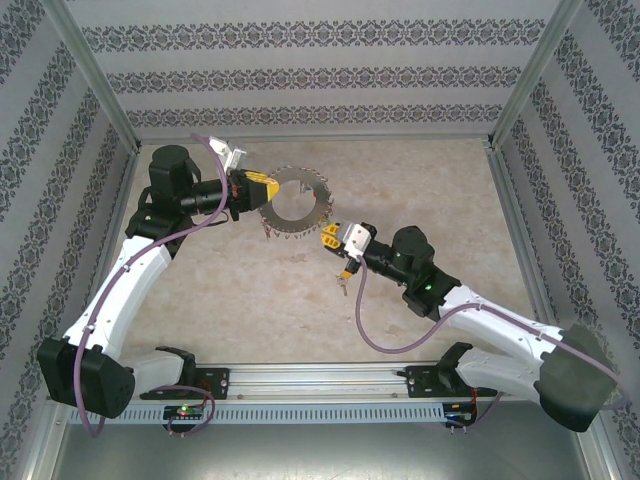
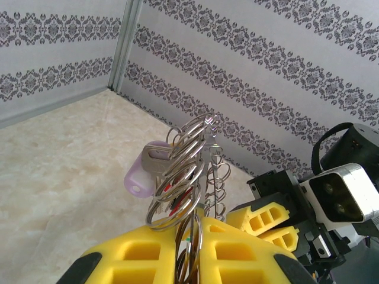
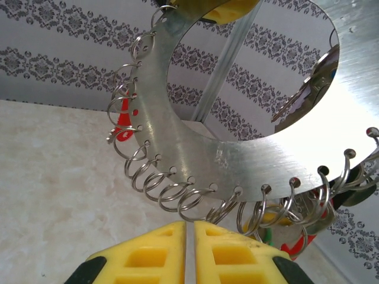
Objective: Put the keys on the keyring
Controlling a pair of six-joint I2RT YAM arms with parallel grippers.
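Observation:
The keyring (image 1: 300, 179) is a large grey metal ring fringed with split rings and small tagged keys. It is held up off the table. My left gripper (image 1: 262, 190) is shut on its left rim, and the plate runs edge-on between the yellow fingers (image 2: 198, 225). My right gripper (image 1: 330, 240) is just below the ring's lower right edge (image 3: 237, 154). Its fingers (image 3: 190, 228) are nearly closed, with nothing between them. A small key (image 1: 344, 284) with a yellow-orange tag (image 1: 349, 268) lies on the table below it. I cannot pick out a loose red-tagged key.
A key with a lilac tag (image 2: 141, 175) hangs from the split rings near my left fingers. The right gripper's yellow fingers (image 2: 267, 220) sit close behind the ring. Patterned walls (image 1: 320, 75) and metal posts enclose the beige table (image 1: 250, 300).

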